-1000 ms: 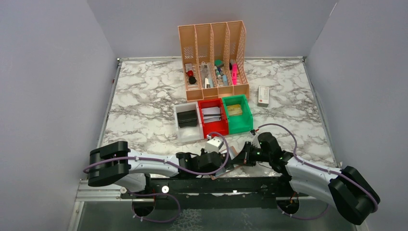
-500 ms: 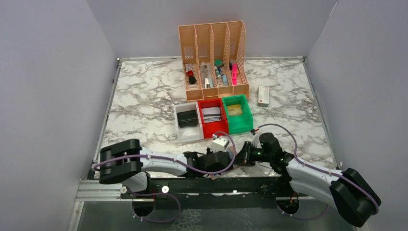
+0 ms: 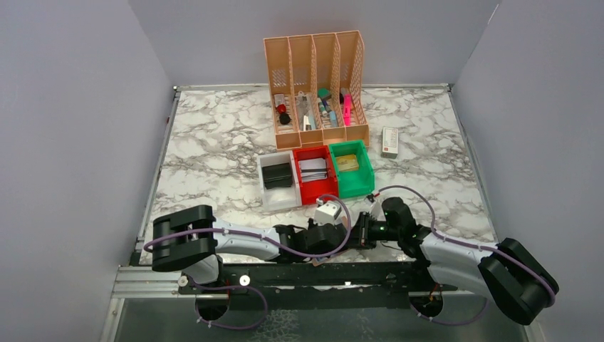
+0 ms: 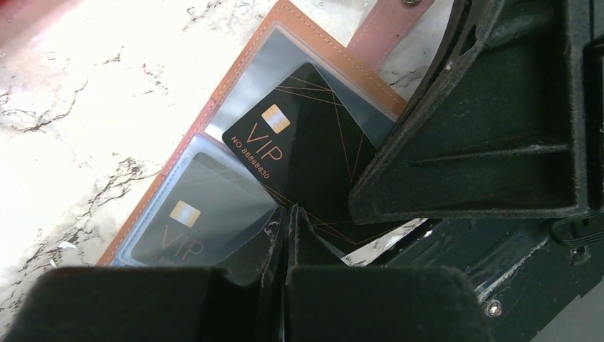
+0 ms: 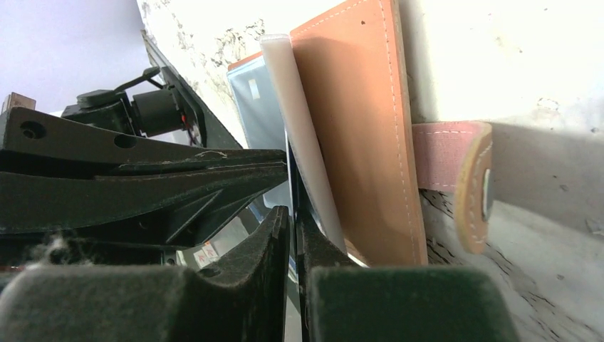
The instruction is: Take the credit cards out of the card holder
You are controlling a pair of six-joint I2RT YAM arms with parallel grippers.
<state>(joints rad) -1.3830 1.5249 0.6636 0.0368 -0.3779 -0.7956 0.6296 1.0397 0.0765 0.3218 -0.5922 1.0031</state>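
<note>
The tan-brown card holder (image 4: 299,21) lies open on the marble at the near edge. In the left wrist view a black VIP credit card (image 4: 306,121) sticks out askew from its upper clear pocket. A second VIP card (image 4: 192,221) sits inside the lower pocket. My left gripper (image 4: 287,214) is shut on the holder's clear pocket edge. My right gripper (image 5: 293,221) is shut on the thin edge of the black card, beside the raised brown flap (image 5: 363,128). In the top view both grippers (image 3: 350,236) meet and hide the holder.
A white bin (image 3: 265,187) with a black case, a red bin (image 3: 315,191) with cards and a green bin (image 3: 367,174) stand just beyond the grippers. A peach desk organizer (image 3: 317,53) is at the back. A small white box (image 3: 389,141) lies to the right.
The left arm has reached further right and the right gripper has stayed nearly in place. The two grippers now sit closer together over the holder.
</note>
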